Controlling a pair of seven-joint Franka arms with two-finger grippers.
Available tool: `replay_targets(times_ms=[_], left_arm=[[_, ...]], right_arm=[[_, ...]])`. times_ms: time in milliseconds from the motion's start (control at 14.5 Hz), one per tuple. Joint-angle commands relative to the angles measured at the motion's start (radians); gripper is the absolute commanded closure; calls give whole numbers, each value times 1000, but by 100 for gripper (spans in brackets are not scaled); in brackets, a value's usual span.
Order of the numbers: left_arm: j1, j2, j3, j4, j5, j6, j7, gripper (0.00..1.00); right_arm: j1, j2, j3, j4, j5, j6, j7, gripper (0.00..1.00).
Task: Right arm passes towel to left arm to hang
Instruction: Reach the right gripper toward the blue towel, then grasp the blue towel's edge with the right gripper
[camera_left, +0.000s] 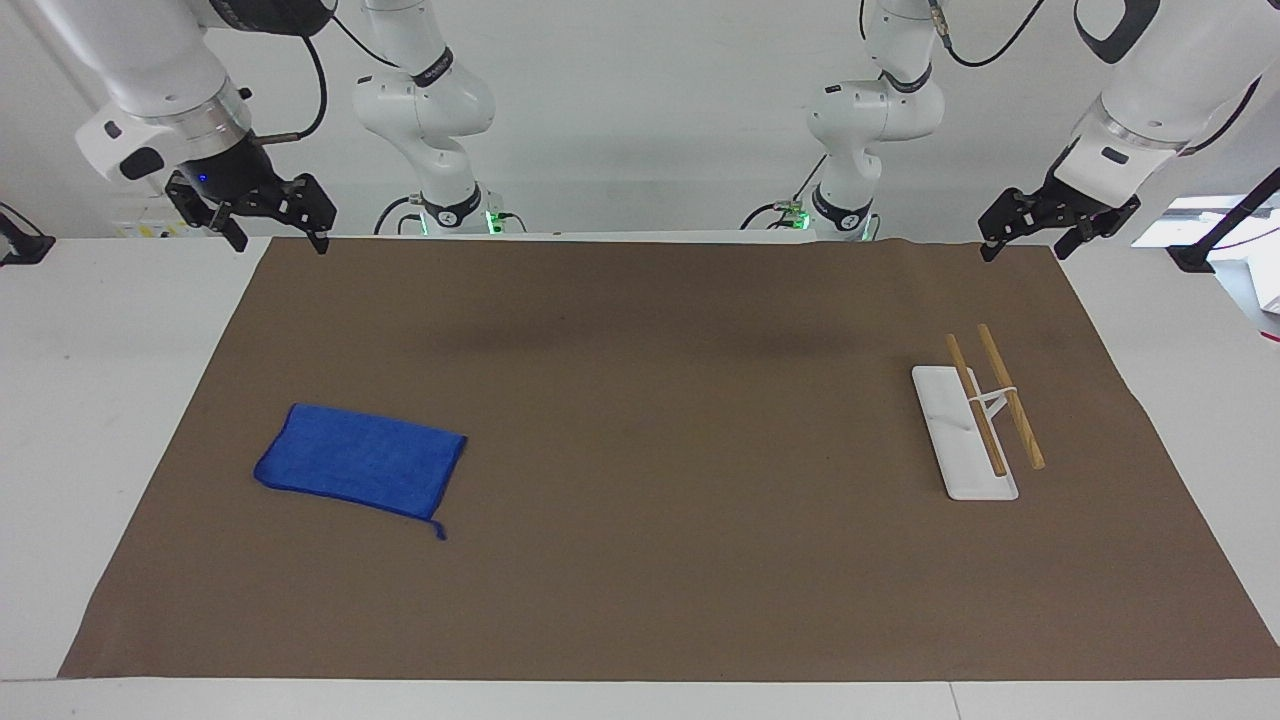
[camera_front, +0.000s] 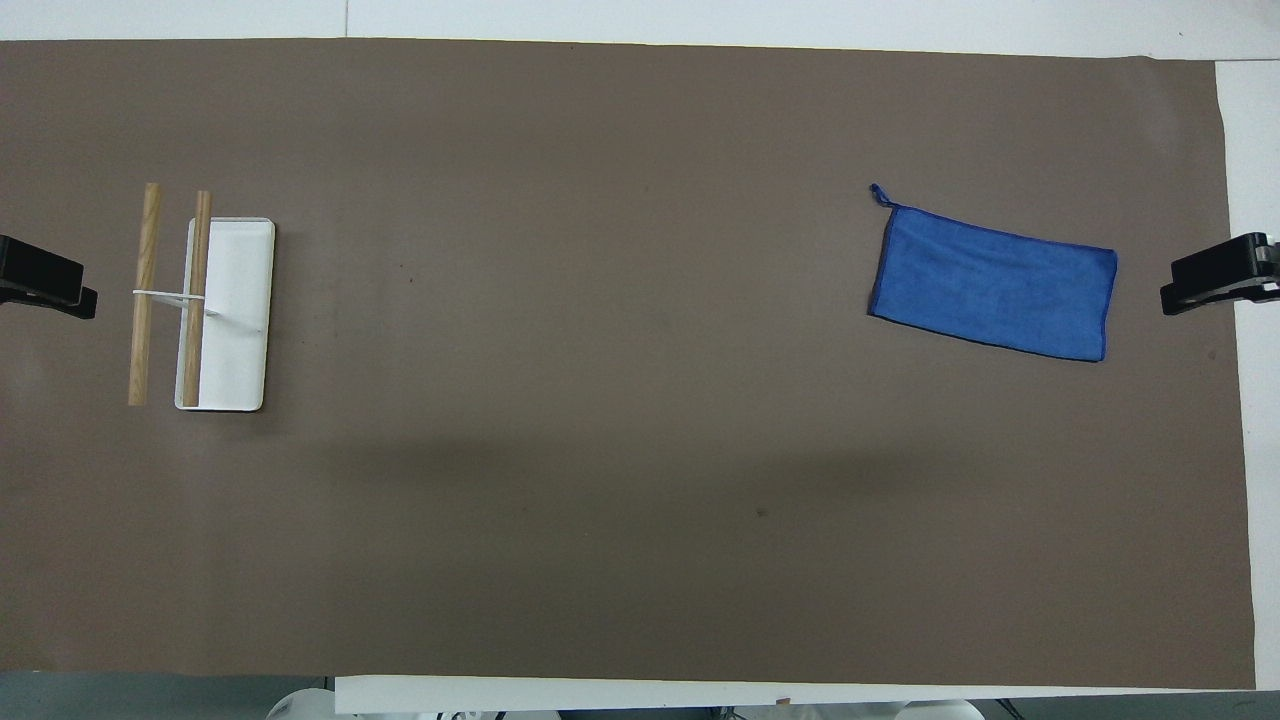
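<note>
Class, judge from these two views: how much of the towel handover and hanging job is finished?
Nothing is done yet. The towel lies flat on the brown mat. The right gripper and left gripper hang open and empty above the mat's corners. Pickup, handover and hanging on the rack all remain.

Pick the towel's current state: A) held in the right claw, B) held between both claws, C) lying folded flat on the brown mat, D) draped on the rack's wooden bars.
C: the towel lies flat on the brown mat at the right arm's end, with the right claw and left claw both raised and empty, and the rack bare.
</note>
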Motion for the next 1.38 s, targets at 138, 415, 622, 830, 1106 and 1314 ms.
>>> replay_targets(times_ms=[138,415,622,830,1106,1314], left_arm=[[5,-17,1,-19,-6,-7,16,0],[5,-17,1,-19,-6,-7,16,0],[5,-17,1,-19,-6,-7,16,0],[1,-17,1,-19,-6,-7,14,0],[-4,-17,1,-19,-6,-7,16,0],[-1,-17,1,-19,-6,-7,16,0]], right_arm=[[-10,-14,5,-17,17,-5,9,0],[-7,-45,5,-76,14,-31,9,0],[-4,-66,8,-163,20,93,8,0],[1,-51,8,-309,23,322,8,0],[29,53,9,-478,23,608,5,0],[30,130,9,-593,23,838,-2,0]])
